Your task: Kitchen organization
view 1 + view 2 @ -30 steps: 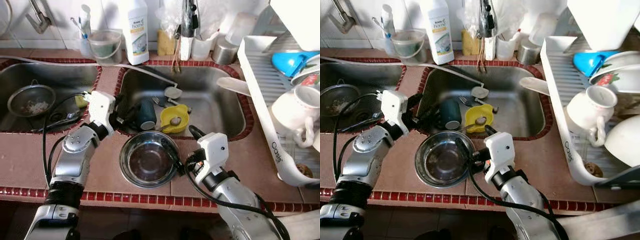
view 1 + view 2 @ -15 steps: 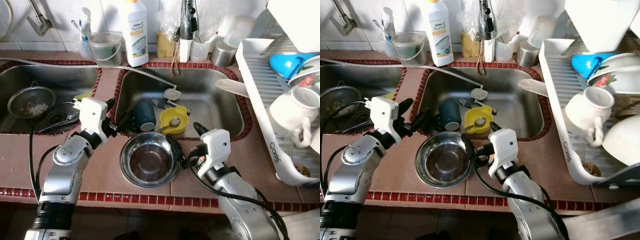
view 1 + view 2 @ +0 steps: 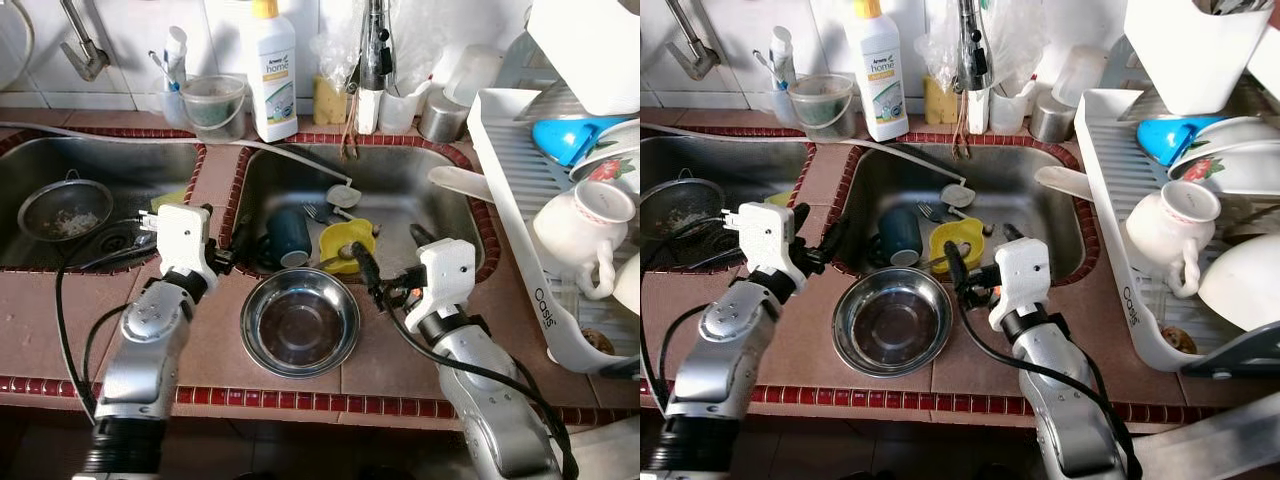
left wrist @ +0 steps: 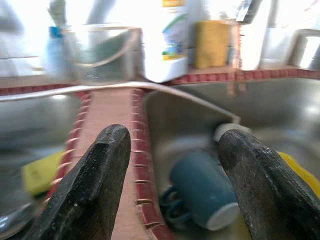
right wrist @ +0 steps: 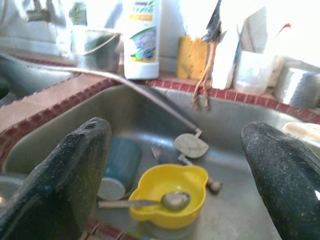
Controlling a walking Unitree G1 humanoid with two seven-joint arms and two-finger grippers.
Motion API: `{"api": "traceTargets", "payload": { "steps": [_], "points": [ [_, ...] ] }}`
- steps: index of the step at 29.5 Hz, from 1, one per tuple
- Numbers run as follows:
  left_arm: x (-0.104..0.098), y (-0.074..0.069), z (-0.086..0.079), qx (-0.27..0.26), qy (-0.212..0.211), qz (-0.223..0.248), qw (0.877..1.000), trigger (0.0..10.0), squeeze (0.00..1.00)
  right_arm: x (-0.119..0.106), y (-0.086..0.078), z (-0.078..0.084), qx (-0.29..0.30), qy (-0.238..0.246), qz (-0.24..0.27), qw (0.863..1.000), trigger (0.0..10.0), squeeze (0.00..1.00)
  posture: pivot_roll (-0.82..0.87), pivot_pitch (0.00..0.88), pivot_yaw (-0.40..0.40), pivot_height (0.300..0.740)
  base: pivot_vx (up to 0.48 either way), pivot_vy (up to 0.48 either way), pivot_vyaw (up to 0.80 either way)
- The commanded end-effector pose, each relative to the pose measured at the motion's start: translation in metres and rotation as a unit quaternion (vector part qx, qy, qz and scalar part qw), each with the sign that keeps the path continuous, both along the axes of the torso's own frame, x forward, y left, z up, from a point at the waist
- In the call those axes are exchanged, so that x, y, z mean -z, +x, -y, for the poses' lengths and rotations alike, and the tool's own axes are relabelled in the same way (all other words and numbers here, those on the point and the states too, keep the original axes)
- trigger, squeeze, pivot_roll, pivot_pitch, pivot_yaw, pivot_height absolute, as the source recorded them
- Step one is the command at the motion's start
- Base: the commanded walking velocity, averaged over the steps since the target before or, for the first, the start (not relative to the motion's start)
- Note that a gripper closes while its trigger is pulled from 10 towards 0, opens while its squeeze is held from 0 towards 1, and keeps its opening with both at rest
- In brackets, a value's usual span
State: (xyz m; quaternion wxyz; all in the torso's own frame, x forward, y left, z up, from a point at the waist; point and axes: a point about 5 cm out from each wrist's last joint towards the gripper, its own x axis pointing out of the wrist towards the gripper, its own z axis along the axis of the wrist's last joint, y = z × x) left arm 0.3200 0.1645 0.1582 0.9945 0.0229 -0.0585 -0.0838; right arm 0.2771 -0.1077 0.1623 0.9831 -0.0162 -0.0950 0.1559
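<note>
From the head, a steel bowl (image 3: 300,322) sits empty on the tiled worktop (image 3: 210,330), on the strip between its front edge and the right sink (image 3: 400,205), with the left hand (image 3: 238,248) just off its left rim and the right hand (image 3: 392,266) just off its right, both over the sink's front lip. The left wrist view shows that hand's two fingers (image 4: 97,185) spread wide with nothing between them, framing a blue mug (image 4: 205,192) lying on its side in the sink. The right wrist view shows that hand gaping too and empty, and past it a yellow bowl (image 5: 170,192) holding a spoon (image 5: 167,201), with the mug beside it. In the left sink (image 3: 100,175) a strainer (image 3: 64,207) holds pale scraps. Along the back edge stand a detergent bottle (image 3: 271,72) and a small tub (image 3: 214,100). At the right edge a white rack (image 3: 520,200) carries a mug (image 3: 580,228) and plates.
</note>
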Motion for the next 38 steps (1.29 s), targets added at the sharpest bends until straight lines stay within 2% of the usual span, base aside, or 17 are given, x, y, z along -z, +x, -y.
{"api": "traceTargets", "payload": {
  "steps": [1, 4, 11, 14, 22, 26, 31, 38],
  "points": [
    [-0.001, -0.002, -0.006, -0.033, 0.006, 0.005, 0.999, 10.0, 0.0, 0.001, 0.001, 0.002, 0.01, 0.0, 0.003, 1.0, 10.0, 0.0, -0.13, 0.099, 0.022, 0.74, 0.0, 0.0, 0.0],
    [-0.002, -0.005, -0.001, -0.053, 0.024, 0.015, 0.998, 10.0, 0.0, 0.001, 0.002, 0.004, 0.03, -0.01, 0.012, 0.999, 10.0, 0.0, -0.13, 0.093, 0.018, 0.74, 0.0, 0.0, 0.0],
    [-0.003, -0.01, 0.005, -0.064, 0.015, 0.02, 0.998, 10.0, 0.0, 0.003, 0.007, 0.01, 0.052, -0.017, 0.015, 0.998, 10.0, 0.0, -0.13, 0.085, 0.005, 0.74, 0.0, 0.0, 0.0],
    [0.004, -0.02, 0.017, -0.042, 0.003, 0.012, 0.999, 10.0, 0.0, 0.005, 0.008, 0.007, 0.038, -0.006, 0.008, 0.999, 10.0, 0.0, -0.12, 0.08, -0.004, 0.74, 0.0, 0.0, 0.0],
    [0.014, -0.037, 0.026, -0.033, -0.002, -0.004, 0.999, 10.0, 0.0, 0.008, 0.009, -0.001, -0.001, 0.005, -0.005, 1.0, 10.0, 0.0, -0.11, 0.075, -0.024, 0.74, 0.0, 0.0, 0.0],
    [0.015, -0.039, 0.027, -0.034, -0.002, -0.007, 0.999, 10.0, 0.0, 0.009, 0.008, -0.003, -0.01, 0.005, -0.008, 1.0, 10.0, 0.0, -0.1, 0.076, -0.03, 0.74, 0.0, 0.0, 0.0],
    [0.012, -0.045, 0.025, -0.039, -0.001, -0.006, 0.999, 10.0, 0.0, 0.016, 0.004, -0.009, -0.053, 0.003, -0.025, 0.998, 10.0, 0.0, -0.09, 0.08, -0.051, 0.74, 0.0, 0.0, 0.0],
    [0.008, -0.05, 0.021, -0.015, 0.021, 0.004, 1.0, 10.0, 0.0, 0.022, -0.001, -0.014, -0.081, 0.001, -0.041, 0.996, 10.0, 0.0, -0.08, 0.09, -0.06, 0.74, 0.0, 0.0, 0.0]
  ]
}}
